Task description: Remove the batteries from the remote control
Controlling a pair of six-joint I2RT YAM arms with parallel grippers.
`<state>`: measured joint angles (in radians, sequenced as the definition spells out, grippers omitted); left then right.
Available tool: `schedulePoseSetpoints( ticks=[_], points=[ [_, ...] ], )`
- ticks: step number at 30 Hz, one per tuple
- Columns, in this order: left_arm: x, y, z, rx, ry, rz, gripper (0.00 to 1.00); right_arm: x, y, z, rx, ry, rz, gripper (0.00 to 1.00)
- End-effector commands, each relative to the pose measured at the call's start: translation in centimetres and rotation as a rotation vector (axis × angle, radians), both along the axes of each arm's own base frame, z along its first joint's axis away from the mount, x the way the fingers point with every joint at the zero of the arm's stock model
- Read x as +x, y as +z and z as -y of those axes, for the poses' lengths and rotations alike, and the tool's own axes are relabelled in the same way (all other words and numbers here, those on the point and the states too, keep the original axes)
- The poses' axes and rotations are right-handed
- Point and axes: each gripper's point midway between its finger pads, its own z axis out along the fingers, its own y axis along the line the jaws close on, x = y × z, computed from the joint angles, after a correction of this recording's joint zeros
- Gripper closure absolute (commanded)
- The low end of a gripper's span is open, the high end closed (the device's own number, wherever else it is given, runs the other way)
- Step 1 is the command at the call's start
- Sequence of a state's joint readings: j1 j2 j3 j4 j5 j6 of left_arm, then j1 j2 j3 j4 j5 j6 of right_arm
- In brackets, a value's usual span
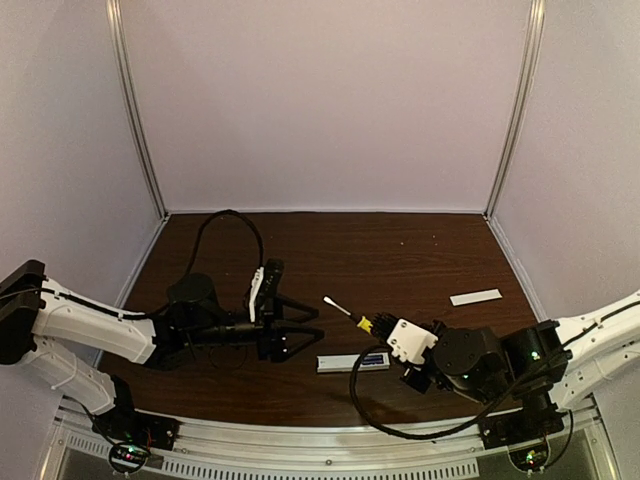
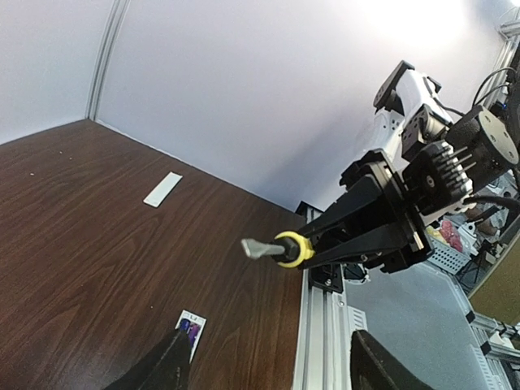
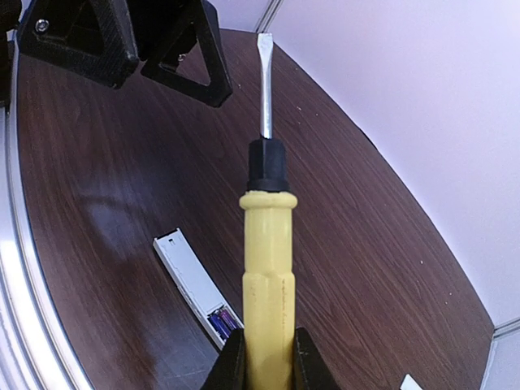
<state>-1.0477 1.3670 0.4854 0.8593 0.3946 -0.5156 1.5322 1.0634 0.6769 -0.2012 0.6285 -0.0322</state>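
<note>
The white remote control [image 1: 350, 362] lies flat near the table's front edge, its compartment open. Two purple-blue batteries [image 1: 376, 359] sit inside at its right end, also seen in the right wrist view [image 3: 223, 319]. My right gripper [image 1: 383, 329] is shut on the yellow-handled screwdriver [image 1: 362, 323], held above the remote [image 3: 188, 275] with its blade pointing away to the left. My left gripper [image 1: 306, 328] hovers open and empty just left of the remote. The remote's battery end [image 2: 191, 328] shows beside the left fingers [image 2: 166, 367].
The flat white cover strip [image 1: 475, 297] lies at the right of the table, just behind the right arm. The aluminium rail [image 1: 330, 445] runs along the near edge. Whitish walls enclose the table at the back and sides.
</note>
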Motion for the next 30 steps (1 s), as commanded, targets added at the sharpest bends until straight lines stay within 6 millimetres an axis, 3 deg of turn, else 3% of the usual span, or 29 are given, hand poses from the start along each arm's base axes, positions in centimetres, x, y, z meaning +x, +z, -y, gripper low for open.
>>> schedulePoseSetpoints(
  ticks=[1, 18, 30],
  points=[
    [-0.7, 1.7, 0.2, -0.048, -0.049, -0.035, 0.33, -0.3, 0.8, -0.9, -0.056, 0.038, 0.057, 1.0],
    [-1.9, 1.9, -0.2, 0.028, -0.102, -0.076, 0.39, -1.7, 0.4, -2.3, -0.138, 0.181, 0.111, 1.0],
    [-2.4, 0.9, 1.0, 0.071, -0.17, -0.105, 0.55, -1.9, -0.2, -3.4, -0.172, 0.207, 0.117, 1.0]
  ],
)
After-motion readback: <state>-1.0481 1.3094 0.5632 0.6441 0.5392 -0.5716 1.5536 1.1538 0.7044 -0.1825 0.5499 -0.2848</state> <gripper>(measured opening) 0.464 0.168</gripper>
